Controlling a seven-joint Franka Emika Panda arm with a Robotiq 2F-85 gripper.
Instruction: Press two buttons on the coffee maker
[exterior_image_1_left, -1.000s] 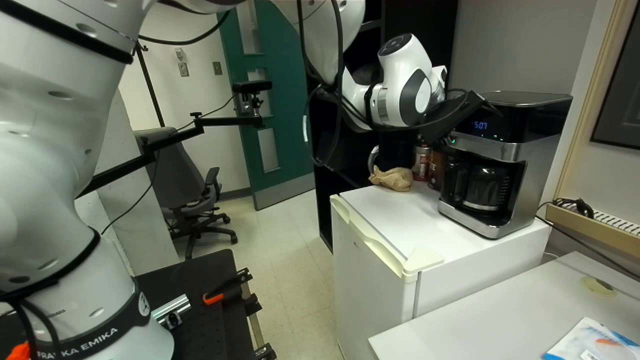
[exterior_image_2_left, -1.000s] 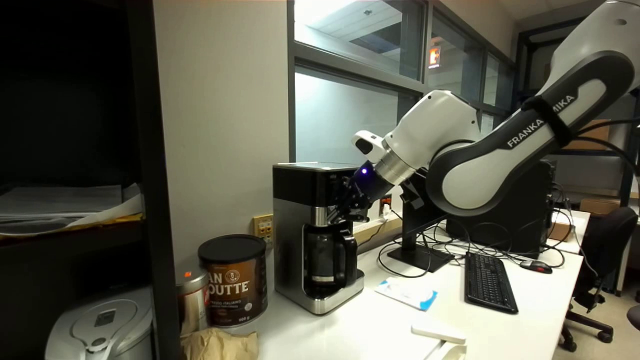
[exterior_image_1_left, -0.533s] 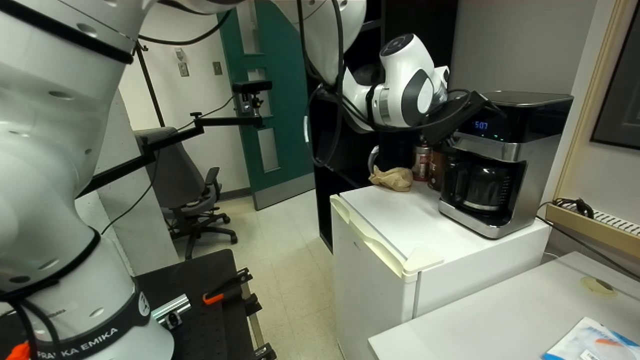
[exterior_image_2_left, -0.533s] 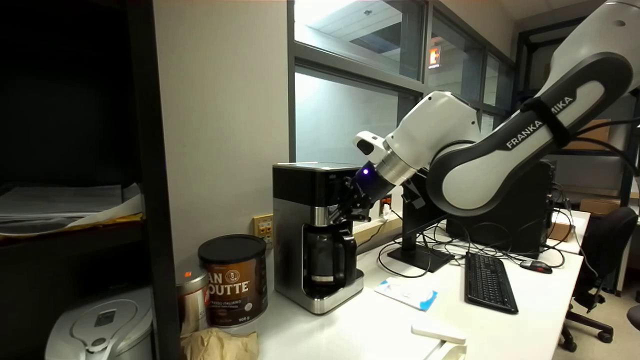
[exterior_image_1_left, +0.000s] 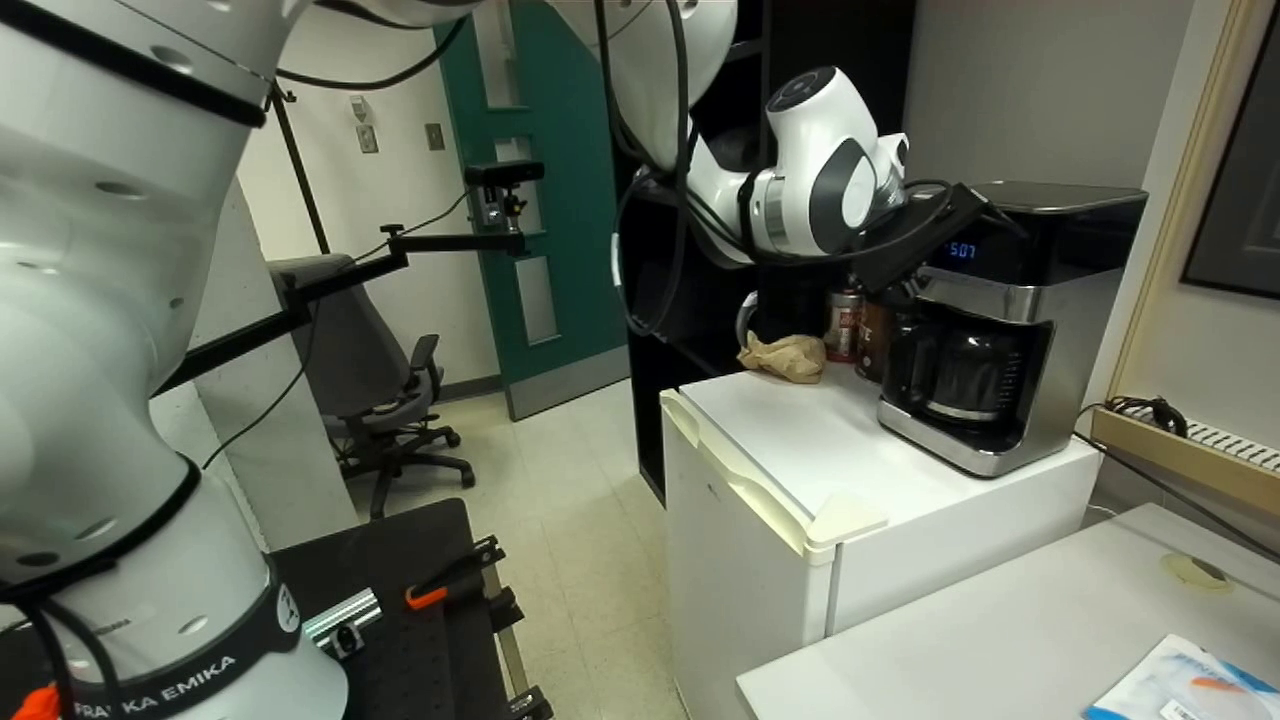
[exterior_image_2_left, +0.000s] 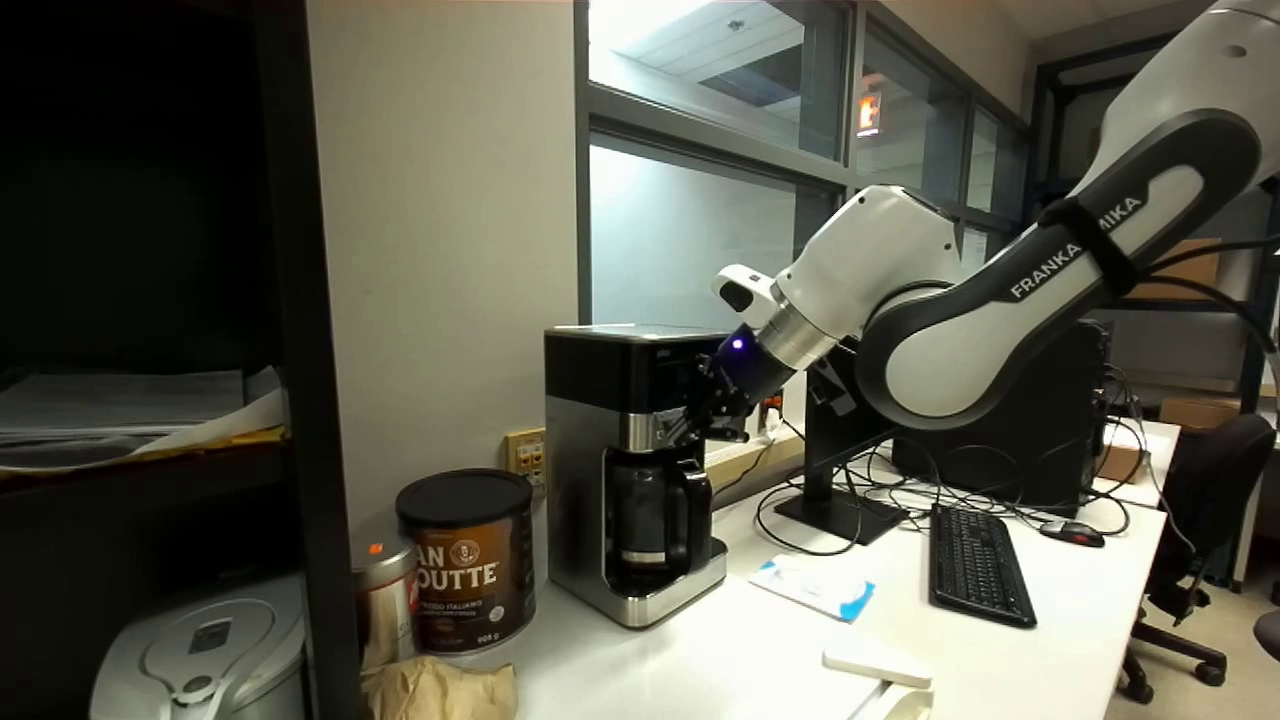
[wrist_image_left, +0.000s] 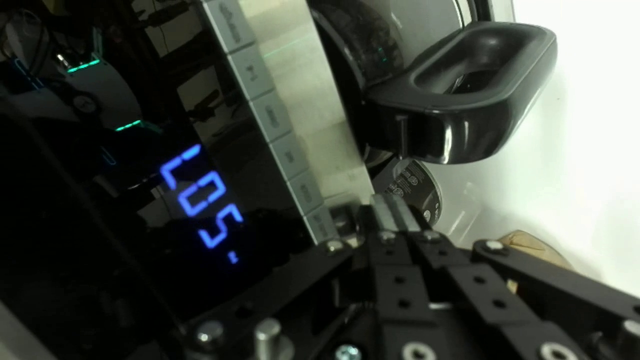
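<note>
White fridge (exterior_image_1_left: 800, 430): one, bearing the coffee maker (exterior_image_2_left: 590, 450). Gripper (wrist_image_left: 394, 215): one, clenched on nothing, just off the coffee maker's front; contact unclear. Grey buttons (wrist_image_left: 273, 118): one row, coffee maker's front, too blurred to read. Step, apparently: positioning for a press, which one unclear. Next likely needs: centring on one button, short straight push.

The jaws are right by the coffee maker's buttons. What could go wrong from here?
First, the buttons sit edge to edge in a narrow row, so the shut jaws, close to one end of it, might press the wrong one. Second, the carafe handle juts out below the buttons, so a slip downward could knock it. Third, the coffee maker stands on top of the white fridge, and a hard push might slide it back.
</note>
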